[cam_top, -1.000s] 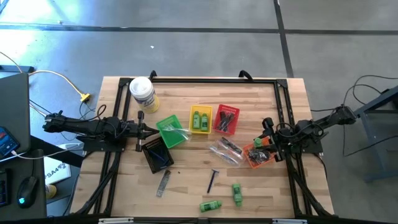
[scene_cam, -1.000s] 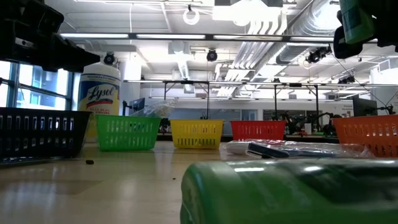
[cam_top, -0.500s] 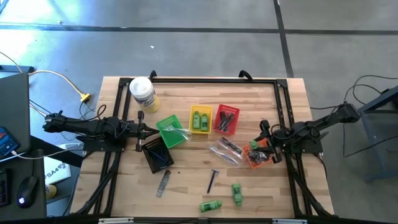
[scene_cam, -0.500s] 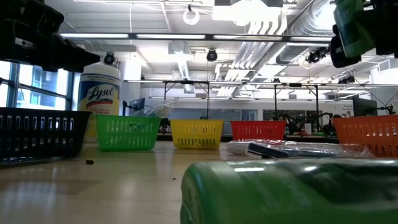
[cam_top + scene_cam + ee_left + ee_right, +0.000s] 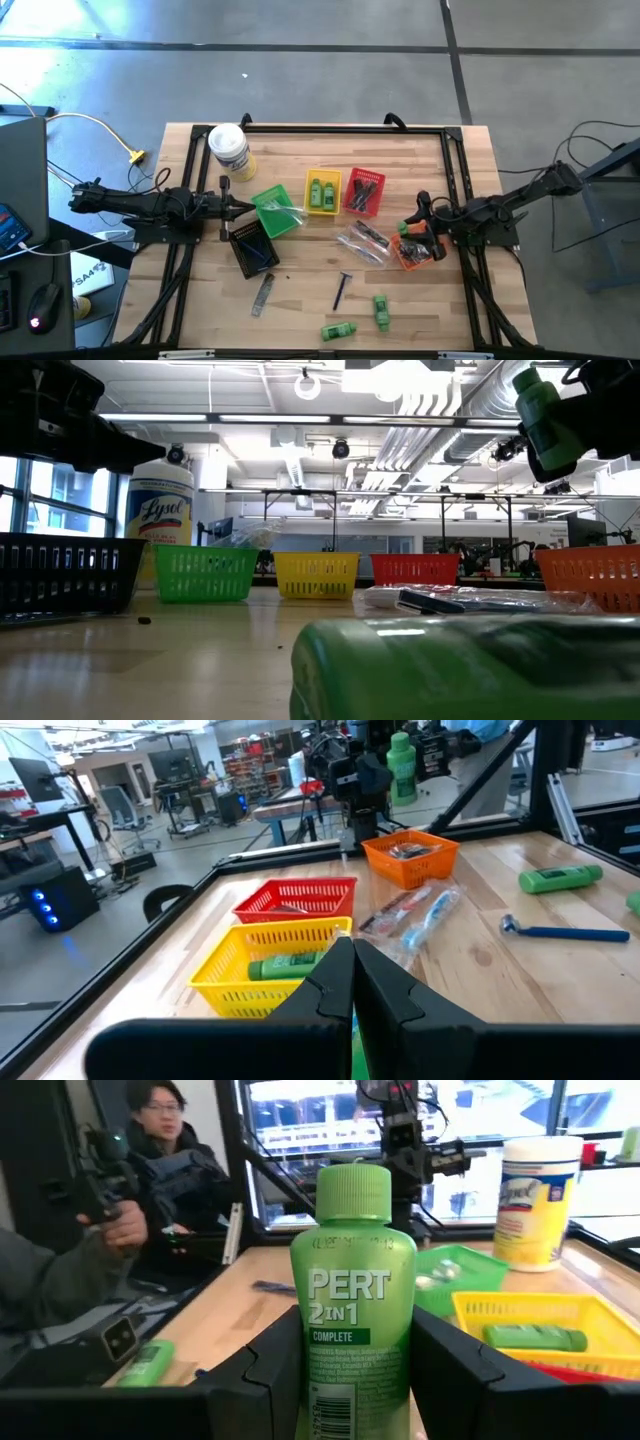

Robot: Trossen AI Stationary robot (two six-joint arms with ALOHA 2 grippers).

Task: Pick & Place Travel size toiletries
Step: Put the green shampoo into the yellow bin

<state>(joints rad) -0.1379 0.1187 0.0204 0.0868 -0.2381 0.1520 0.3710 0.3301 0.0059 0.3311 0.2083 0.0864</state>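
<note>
My right gripper [image 5: 413, 222] is shut on a bright green mini bottle [image 5: 352, 1280] labelled PERT, held in the air above the orange basket [image 5: 415, 250] at the table's right. Two more green bottles [image 5: 338, 330] [image 5: 381, 310], a dark blue razor [image 5: 343, 290] and a grey comb [image 5: 263, 293] lie flat on the table near its front edge. Clear packets [image 5: 362, 240] lie mid-table. My left gripper [image 5: 243, 207] is shut with nothing in it, level, over the edge of the green basket [image 5: 275, 212]. My right gripper pinches the bottle's lower body [image 5: 312, 1370] between its two fingers [image 5: 455, 1370], one on each side. The fingers come level from the table's right side. The bottle is lifted clear, cap up and tilted [image 5: 545, 420], above the orange basket.
A yellow basket [image 5: 322, 192] with green bottles, a red basket [image 5: 364, 192] and a black basket [image 5: 252, 245] sit mid-table. A white canister [image 5: 229, 150] stands at the far left. A black frame [image 5: 340, 128] rings the table. A person [image 5: 150, 1150] sits beyond the left edge.
My right gripper has turned and shifted slightly toward the table's left with the green bottle. The bottle has come a little lower and now tilts, its cap leaning away from the gripper. The gripper stays shut on it.
</note>
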